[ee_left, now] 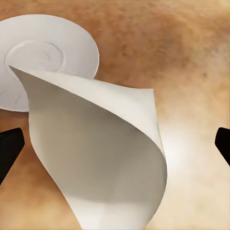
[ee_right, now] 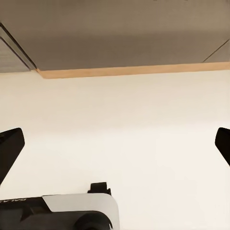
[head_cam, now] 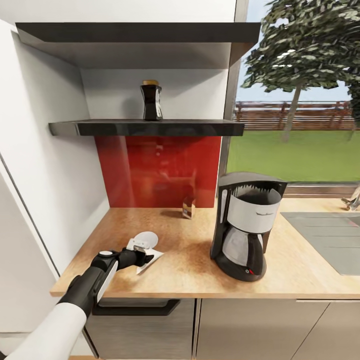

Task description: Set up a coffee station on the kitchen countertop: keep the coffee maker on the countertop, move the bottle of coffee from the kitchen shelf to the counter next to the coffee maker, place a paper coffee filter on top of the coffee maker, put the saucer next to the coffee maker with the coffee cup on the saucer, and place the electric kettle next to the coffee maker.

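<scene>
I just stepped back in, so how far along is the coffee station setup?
Done: the coffee maker stands on the countertop. In hand: the left gripper, open, is at the paper filter beside the saucer. Left: the coffee bottle sits on the shelf; filter, saucer unplaced.

We see bare countertop (head_cam: 190, 265) between the paper filter (head_cam: 148, 259) and the coffee maker (head_cam: 247, 225); the shelf (head_cam: 150, 128) overhangs behind.
</scene>
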Motion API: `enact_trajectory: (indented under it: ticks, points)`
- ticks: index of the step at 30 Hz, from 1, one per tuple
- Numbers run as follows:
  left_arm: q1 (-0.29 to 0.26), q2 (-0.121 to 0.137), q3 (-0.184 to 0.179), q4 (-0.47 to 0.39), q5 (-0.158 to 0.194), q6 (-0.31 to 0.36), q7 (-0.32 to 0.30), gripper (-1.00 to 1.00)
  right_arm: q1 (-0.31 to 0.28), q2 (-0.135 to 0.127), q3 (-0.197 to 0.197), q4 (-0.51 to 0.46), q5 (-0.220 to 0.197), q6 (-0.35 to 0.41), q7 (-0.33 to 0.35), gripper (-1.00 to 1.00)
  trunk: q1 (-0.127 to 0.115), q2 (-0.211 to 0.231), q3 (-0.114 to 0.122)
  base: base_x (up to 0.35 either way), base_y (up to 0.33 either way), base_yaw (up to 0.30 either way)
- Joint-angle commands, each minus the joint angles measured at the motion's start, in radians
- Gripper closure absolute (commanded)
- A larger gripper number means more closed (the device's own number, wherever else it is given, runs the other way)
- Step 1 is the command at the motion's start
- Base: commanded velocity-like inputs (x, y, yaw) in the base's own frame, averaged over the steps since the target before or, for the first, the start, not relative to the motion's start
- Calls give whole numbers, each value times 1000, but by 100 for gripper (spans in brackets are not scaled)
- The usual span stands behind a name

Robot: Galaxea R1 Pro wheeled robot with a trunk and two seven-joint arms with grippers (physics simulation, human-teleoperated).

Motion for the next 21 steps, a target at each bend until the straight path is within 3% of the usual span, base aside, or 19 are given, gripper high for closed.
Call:
enact_trajectory:
  ticks: [1, 9, 14, 21]
  points:
    - [-1, 0, -1, 0, -3, 4, -3, -100, -1, 0, -1, 0, 0, -2, 0, -100, 1, -2, -2, 18, 0, 0]
    - [-1, -7, -3, 45, -3, -1, -3, -100, -1, 1, 2, 0, 3, -1, 0, -100, 1, -2, -2, 3, 0, 0]
    - [-1, -11, -3, 51, -7, -39, -1, -100, -1, -1, 0, 6, 2, -1, -1, -100, 1, -2, -2, 0, 0, 0]
    - [8, -13, -3, 53, -11, -58, -1, -100, -1, -9, -2, 204, 0, -5, -2, -100, 1, -2, -2, 0, 0, -6]
